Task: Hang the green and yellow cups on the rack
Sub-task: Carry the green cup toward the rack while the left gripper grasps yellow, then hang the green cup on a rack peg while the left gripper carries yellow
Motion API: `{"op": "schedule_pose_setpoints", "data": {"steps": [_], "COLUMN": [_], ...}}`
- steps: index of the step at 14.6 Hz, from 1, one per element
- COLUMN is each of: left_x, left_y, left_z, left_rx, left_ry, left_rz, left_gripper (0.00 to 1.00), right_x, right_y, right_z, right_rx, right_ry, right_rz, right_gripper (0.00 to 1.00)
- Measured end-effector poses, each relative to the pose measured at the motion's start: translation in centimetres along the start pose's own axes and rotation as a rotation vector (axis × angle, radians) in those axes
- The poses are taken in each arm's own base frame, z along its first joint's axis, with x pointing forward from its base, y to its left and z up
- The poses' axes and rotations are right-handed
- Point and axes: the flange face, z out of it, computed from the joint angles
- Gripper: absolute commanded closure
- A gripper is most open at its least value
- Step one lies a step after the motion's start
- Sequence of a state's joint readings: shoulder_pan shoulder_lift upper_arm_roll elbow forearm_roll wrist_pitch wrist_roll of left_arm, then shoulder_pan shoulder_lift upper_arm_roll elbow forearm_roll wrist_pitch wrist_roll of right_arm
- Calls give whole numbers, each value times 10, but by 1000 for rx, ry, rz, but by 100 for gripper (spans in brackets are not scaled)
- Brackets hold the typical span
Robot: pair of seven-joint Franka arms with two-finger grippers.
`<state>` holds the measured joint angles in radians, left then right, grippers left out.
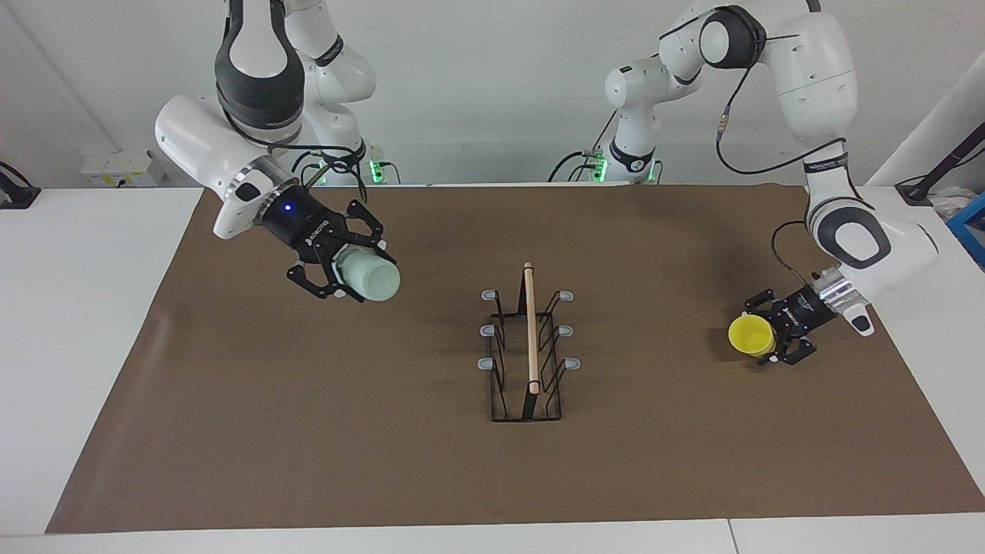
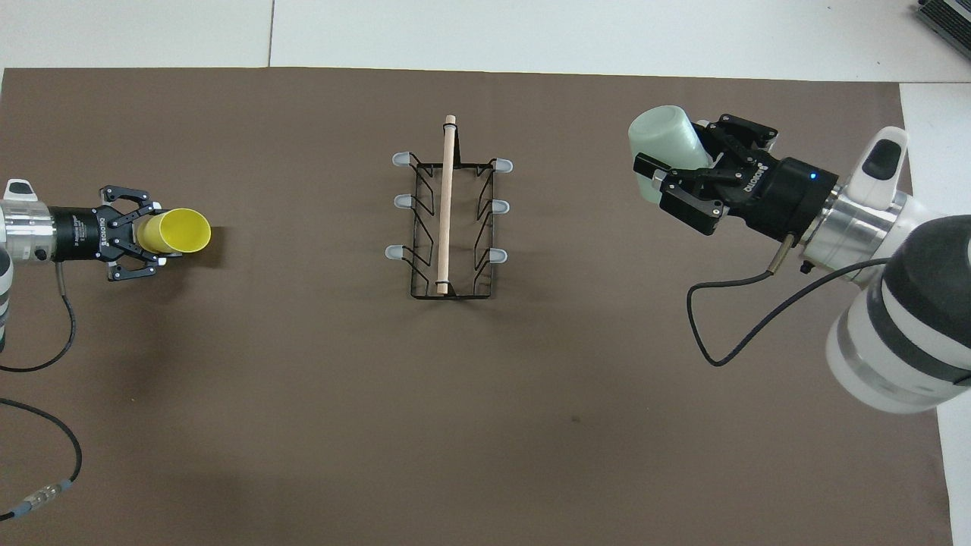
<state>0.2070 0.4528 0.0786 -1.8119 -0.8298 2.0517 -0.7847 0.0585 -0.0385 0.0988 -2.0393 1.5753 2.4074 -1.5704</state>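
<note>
The rack [image 1: 531,331] stands in the middle of the brown mat, its wooden rod along the top and grey-tipped pegs on both sides; it also shows in the overhead view [image 2: 446,205]. My right gripper [image 1: 350,271] [image 2: 677,163] is shut on the mint green cup [image 1: 371,280] [image 2: 666,144] and holds it on its side in the air, over the mat toward the right arm's end. My left gripper [image 1: 773,336] [image 2: 142,233] is shut on the yellow cup [image 1: 751,335] [image 2: 183,230], held on its side low over the mat toward the left arm's end, mouth toward the rack.
The brown mat [image 1: 308,431] [image 2: 303,394] covers most of the white table. A blue box edge [image 1: 971,223] sits off the mat at the left arm's end. Cables trail from both wrists.
</note>
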Motion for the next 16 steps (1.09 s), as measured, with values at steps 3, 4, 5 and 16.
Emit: {"op": "schedule_pose_setpoints", "data": {"steps": [3, 4, 5, 16], "left_x": [-18, -25, -33, -239], "left_y": [8, 10, 12, 21], "left_z": [-21, -30, -40, -44], "left_rx": [-38, -52, -62, 146], "left_ry": [15, 21, 29, 371], "left_rz": [39, 51, 68, 512], "left_gripper": [100, 100, 100, 100], "right_x": [-18, -26, -36, -129], "right_y": [-28, -38, -47, -97], "right_z": [12, 19, 27, 114], "right_rx": [-3, -11, -23, -34], "right_ry": [125, 171, 214, 349], "right_rz": [63, 76, 81, -51], "right_gripper": [100, 100, 100, 100]}}
